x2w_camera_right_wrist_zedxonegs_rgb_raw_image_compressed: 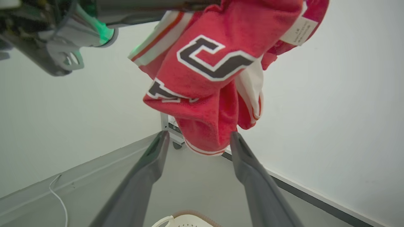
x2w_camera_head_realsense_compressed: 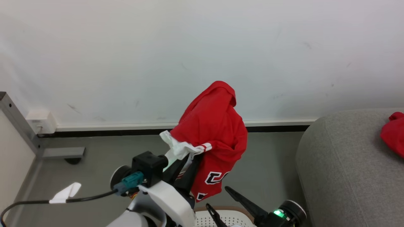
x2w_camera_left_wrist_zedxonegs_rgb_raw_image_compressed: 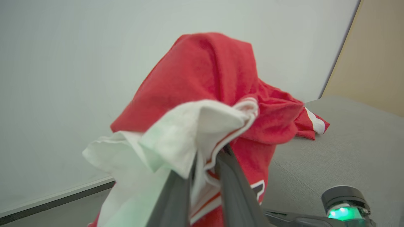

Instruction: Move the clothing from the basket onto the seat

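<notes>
While the left hand [x2w_camera_head_realsense_compressed: 192, 155] grips the clothing [x2w_camera_head_realsense_compressed: 214, 126], it hangs vertically.

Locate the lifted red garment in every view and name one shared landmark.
Head view: red garment at centre, left of the sofa.
Left wrist view: centre, bunched over the left fingers.
Right wrist view: top centre, above the right fingers.
Shared landmark: the white wall behind it.

Red lettered clothing [x2w_camera_head_realsense_compressed: 214, 126] hangs bunched over basket [x2w_camera_head_realsense_compressed: 235, 217].

Red garment [x2w_camera_right_wrist_zedxonegs_rgb_raw_image_compressed: 202, 91] — black-white lettering, folded, unreadable; white care tag [x2w_camera_right_wrist_zedxonegs_rgb_raw_image_compressed: 299, 30] — print too small.
</notes>
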`<state>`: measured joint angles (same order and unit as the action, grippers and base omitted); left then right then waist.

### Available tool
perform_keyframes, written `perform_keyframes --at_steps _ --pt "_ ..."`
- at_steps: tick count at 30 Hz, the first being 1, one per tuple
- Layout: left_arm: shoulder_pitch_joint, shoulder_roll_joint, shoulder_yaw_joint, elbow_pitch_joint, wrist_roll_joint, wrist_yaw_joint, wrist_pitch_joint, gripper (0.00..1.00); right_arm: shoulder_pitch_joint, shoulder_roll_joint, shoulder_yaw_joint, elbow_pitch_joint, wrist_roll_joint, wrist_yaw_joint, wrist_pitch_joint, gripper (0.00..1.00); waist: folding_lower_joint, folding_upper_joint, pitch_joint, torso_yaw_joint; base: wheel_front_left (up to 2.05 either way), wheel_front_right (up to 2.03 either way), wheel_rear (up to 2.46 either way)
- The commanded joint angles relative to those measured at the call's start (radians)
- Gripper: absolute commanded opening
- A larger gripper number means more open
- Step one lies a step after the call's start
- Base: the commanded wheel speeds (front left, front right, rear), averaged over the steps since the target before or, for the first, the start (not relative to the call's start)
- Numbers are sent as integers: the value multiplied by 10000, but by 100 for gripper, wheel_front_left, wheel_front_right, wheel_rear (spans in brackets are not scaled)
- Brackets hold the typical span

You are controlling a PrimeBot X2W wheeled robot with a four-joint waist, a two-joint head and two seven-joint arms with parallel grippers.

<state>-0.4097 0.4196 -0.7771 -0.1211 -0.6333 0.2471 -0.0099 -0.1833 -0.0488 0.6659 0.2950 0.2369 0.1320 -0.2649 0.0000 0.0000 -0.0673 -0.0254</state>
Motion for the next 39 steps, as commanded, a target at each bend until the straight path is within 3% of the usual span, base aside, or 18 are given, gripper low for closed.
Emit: perform_keyframes --at_steps 1,12,13,14,15,22,23,24,25,26,27,39 --pt "-179 -107 -82 19 169 -61 35 0 -430 -33 180 211 -159 -25 10 100 0 0 -4 111 0 0 0" --pt "-405 -623 -597 -50 138 -249 249 0 -1829 -31 246 1130 -1052 -25 10 100 0 0 31 431 0 0 0" --pt "-423 -655 -615 -40 130 -258 255 0 -1858 -31 219 1191 -969 -25 10 68 0 0 34 453 0 0 0" --pt "-435 -685 -628 -28 115 -262 259 0 -1906 -29 156 1178 -858 -25 10 20 0 0 39 473 0 0 0" --pt "-443 -702 -636 -5 102 -262 249 0 -1924 -33 91 1156 -721 -25 10 0 0 0 46 490 0 0 0" --pt "-433 -624 -606 154 101 -209 179 0 -1855 -29 -342 942 -229 -25 8 0 0 0 131 436 0 0 0" --pt "-431 -610 -605 176 123 -195 160 9 -1785 -29 -430 890 -149 -25 8 0 0 0 147 406 0 0 0" --pt "-419 -590 -596 213 145 -170 139 25 -1703 -31 -509 826 -55 -25 8 0 0 0 165 363 0 0 0" --pt "-408 -571 -594 259 176 -164 143 45 -1638 -33 -622 742 16 -25 8 0 0 0 180 320 0 0 0" --pt "-399 -542 -608 301 220 -136 125 78 -1565 -33 -772 665 118 -25 8 0 0 0 198 268 0 0 0" --pt "-388 -513 -623 347 247 -121 125 100 -1500 -33 -909 589 192 -25 8 0 0 0 222 208 0 0 0" --pt "-178 -349 -740 532 292 -84 97 100 -580 -26 -3407 -545 -540 -26 5 0 0 0 461 -1109 0 0 0"
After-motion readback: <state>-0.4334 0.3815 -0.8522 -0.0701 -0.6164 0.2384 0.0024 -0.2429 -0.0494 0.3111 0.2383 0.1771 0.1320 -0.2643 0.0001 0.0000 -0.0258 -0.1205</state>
